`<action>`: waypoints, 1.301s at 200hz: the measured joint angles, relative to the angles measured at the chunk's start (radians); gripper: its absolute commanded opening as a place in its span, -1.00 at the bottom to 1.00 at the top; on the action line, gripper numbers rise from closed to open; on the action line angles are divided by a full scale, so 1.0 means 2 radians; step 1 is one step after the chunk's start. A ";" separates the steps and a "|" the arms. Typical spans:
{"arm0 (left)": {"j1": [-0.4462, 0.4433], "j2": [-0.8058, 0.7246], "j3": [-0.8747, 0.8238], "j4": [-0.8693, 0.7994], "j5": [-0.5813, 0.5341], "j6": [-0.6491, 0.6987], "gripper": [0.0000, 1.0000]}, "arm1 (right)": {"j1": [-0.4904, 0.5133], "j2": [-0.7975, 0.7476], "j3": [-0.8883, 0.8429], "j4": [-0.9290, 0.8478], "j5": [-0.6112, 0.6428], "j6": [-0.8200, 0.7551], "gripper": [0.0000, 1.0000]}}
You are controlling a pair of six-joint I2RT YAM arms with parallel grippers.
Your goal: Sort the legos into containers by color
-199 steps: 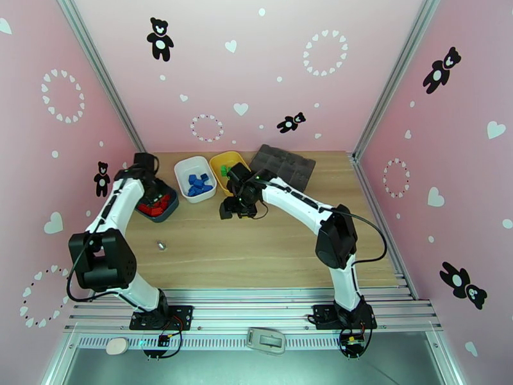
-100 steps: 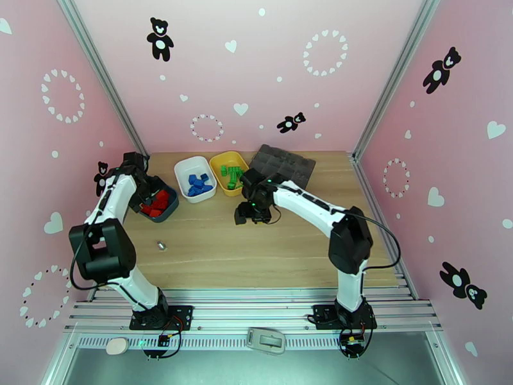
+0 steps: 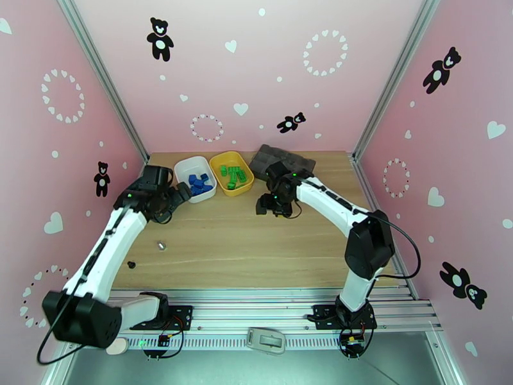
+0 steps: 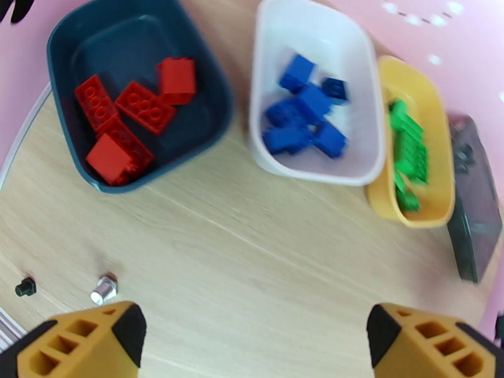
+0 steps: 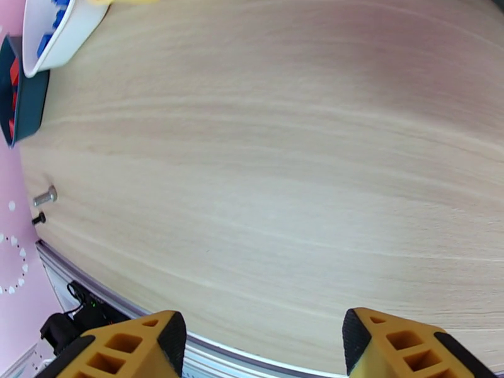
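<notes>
1. Sitting in a row by the far edge of the light wooden tabletop (image 3: 256, 245), toward its far-left corner, are 3 shallow rounded-rectangle plastic trays; each holds bricks of 1 colour.
2. The dark teal-blue plastic tray (image 4: 208, 70) is nearest the left edge; small red studded plastic bricks (image 4: 143, 107) lie inside it, some overlapping.
3. The white plastic tray (image 4: 353, 64) comes next, a little apart from the teal one; small blue studded plastic bricks (image 4: 302, 118) are bunched in its middle.
4. The yellow plastic tray (image 4: 441, 171) lies just beside the white one, so close that I cannot tell whether they touch; small green studded plastic bricks (image 4: 412, 152) lie in a line along it.
5. The flat dark grey compartmented plastic box (image 3: 292, 163) lies at the far edge, about midway along it, just beside the yellow tray.
6. The left gripper (image 4: 252, 344) has its 2 yellow-orange fingers (image 4: 82, 341) spread wide, released and holding nothing; its camera looks down on the 3 trays and the bare wood on their near side.
7. The right gripper (image 5: 261, 344) is likewise released, fingers wide and empty, over bare wood; in the top view it sits just on the near side of the grey box.
8. A small silver metal cylinder (image 4: 104, 288) and a small black screw-like piece (image 4: 25, 287) lie near each other by the left edge, apart from the trays.
</notes>
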 measured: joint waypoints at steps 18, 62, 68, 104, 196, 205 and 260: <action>-0.024 -0.041 -0.001 0.014 -0.050 0.009 0.97 | -0.019 -0.016 0.000 0.000 0.010 -0.007 0.41; -0.029 -0.149 -0.046 0.141 -0.178 0.063 0.97 | -0.073 -0.095 0.006 0.000 0.110 -0.037 0.49; -0.029 -0.155 -0.051 0.161 -0.191 0.076 0.97 | -0.077 -0.110 0.008 0.002 0.133 -0.041 0.51; -0.029 -0.140 -0.054 0.246 -0.229 0.162 0.97 | -0.079 -0.229 -0.034 0.088 0.242 -0.085 0.98; 0.011 -0.054 -0.110 0.393 -0.214 0.271 0.97 | -0.115 -0.267 -0.250 0.323 0.432 -0.202 0.98; 0.019 -0.062 -0.147 0.405 -0.210 0.263 0.97 | -0.119 -0.270 -0.281 0.360 0.429 -0.222 0.98; 0.050 -0.059 -0.307 0.472 -0.216 0.248 0.97 | -0.167 -0.274 -0.458 0.506 0.391 -0.275 0.98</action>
